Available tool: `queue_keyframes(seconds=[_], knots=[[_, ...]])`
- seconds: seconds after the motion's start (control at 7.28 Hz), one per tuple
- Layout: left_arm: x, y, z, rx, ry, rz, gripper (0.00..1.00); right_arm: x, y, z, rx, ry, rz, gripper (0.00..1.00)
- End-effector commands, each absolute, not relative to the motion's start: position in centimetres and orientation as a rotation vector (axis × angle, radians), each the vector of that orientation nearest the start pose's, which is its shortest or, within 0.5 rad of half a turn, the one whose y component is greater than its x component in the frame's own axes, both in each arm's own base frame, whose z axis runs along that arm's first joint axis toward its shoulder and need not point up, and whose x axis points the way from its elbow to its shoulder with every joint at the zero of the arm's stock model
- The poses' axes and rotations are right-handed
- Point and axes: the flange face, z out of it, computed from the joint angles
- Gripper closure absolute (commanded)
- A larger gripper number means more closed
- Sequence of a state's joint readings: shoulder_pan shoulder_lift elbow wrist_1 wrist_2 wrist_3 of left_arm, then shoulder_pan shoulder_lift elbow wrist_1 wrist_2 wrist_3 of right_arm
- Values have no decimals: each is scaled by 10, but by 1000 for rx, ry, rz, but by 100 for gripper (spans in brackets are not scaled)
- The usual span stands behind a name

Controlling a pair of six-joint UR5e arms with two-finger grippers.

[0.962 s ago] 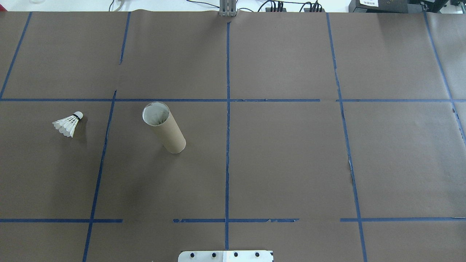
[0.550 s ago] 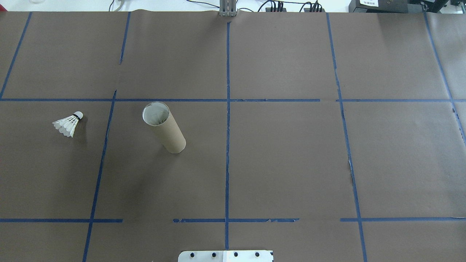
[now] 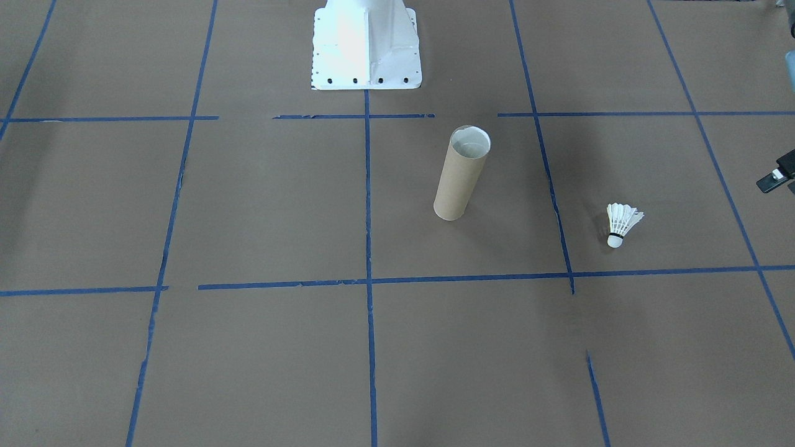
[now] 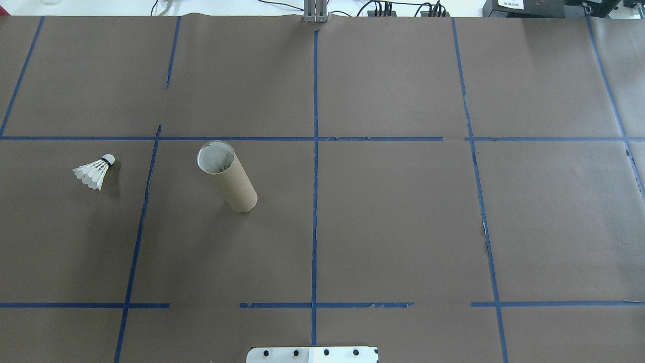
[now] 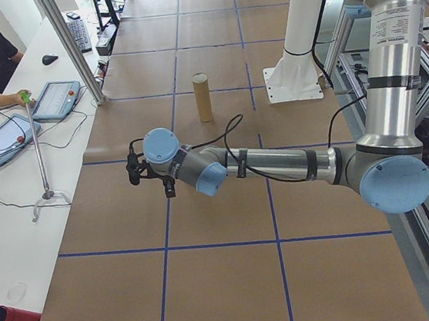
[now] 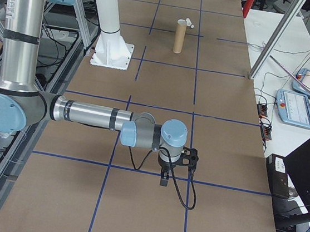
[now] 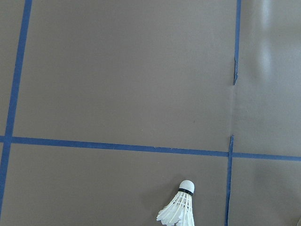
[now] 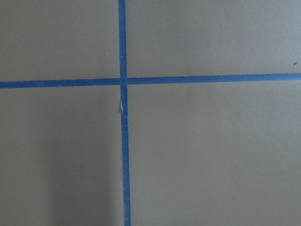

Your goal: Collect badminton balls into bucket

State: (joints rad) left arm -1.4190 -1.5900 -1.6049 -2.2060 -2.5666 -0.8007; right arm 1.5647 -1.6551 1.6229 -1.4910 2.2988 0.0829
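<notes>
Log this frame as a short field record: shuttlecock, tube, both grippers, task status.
shuttlecock: lying on its side, on the brown paper, apart from the tube, ungripped
tube: upright, mouth open
left gripper: above the table, holding nothing seen; open or shut unclear
right gripper: far from both, state unclear
status: shuttlecock not yet collected

The near arm reaches across the bench, its tool pointing down. Far off, a tube stands upright, a shuttlecock beside it.
</notes>
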Motion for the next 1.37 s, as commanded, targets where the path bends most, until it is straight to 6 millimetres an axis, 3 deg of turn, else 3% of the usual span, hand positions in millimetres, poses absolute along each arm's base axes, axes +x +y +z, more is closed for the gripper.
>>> queue_keyframes(seconds=[0.0, 0.41, 0.82, 1.24], knots=[[92, -471, 552, 160, 1196, -390, 0, 64, -460, 668, 13, -730, 56, 0], [161, -450, 536, 79, 1300, -539, 0, 64, -460, 668, 13, -730, 56, 0], [248, -424, 534, 40, 1327, -739, 0, 64, -460, 668, 13, -730, 56, 0], [244, -414, 558, 34, 1299, -742, 0, 64, -460, 668, 13, -730, 56, 0]])
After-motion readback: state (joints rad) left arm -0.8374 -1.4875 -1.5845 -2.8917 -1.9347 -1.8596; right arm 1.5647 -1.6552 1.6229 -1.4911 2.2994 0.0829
